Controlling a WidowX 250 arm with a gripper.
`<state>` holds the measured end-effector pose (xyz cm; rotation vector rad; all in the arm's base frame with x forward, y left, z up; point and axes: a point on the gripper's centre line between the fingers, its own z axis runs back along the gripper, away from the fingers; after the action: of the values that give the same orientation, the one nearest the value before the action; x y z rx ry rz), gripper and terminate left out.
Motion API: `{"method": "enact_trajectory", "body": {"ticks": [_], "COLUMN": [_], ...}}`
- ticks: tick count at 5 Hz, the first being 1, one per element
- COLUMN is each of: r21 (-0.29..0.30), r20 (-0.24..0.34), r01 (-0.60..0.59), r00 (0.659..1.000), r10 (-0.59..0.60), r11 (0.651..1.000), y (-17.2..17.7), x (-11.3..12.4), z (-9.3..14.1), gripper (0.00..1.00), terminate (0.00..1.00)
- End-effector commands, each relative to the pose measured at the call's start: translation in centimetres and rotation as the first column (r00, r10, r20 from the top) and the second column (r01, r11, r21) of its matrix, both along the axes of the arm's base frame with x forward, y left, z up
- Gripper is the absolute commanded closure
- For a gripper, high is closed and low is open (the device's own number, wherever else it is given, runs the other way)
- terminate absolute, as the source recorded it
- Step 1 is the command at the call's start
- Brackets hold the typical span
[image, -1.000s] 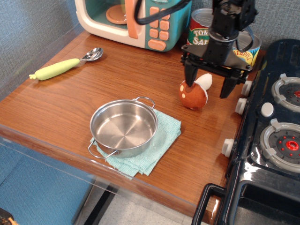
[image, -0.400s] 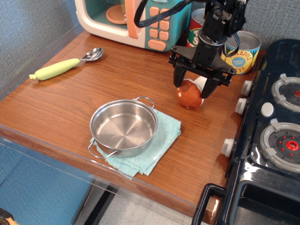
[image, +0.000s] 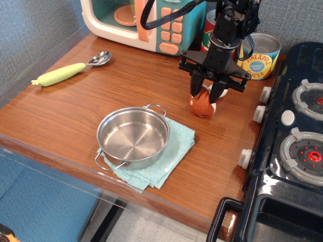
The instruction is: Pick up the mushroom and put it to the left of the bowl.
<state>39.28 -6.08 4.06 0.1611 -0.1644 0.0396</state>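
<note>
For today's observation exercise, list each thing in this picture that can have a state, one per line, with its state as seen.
pincer: closed around the mushroom, fingers on both sides
mushroom: gripped, at the table surface, right of the bowl
bowl: upright, empty, resting on the cloth
cloth: folded, flat under the bowl
spoon: lying flat, untouched
pineapple can: upright
toy microwave: door shut
</note>
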Motion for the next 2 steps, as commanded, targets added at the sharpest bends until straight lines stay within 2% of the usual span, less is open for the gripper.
{"method": "enact_trajectory", "body": {"ticks": [1,2], "r21": [-0.053,0.0], "r20": [0.202,0.195], "r01": [-0.168,-0.248], "r00": [0.964,0.95], "r10": [0.175,0.243], "r11": [0.984,0.969], "y": [6.2,10.2], "x": [0.3,-2.3], "z": [8.5,9.0], "gripper": [1.0,1.0], "terminate": [0.0,0.0]}}
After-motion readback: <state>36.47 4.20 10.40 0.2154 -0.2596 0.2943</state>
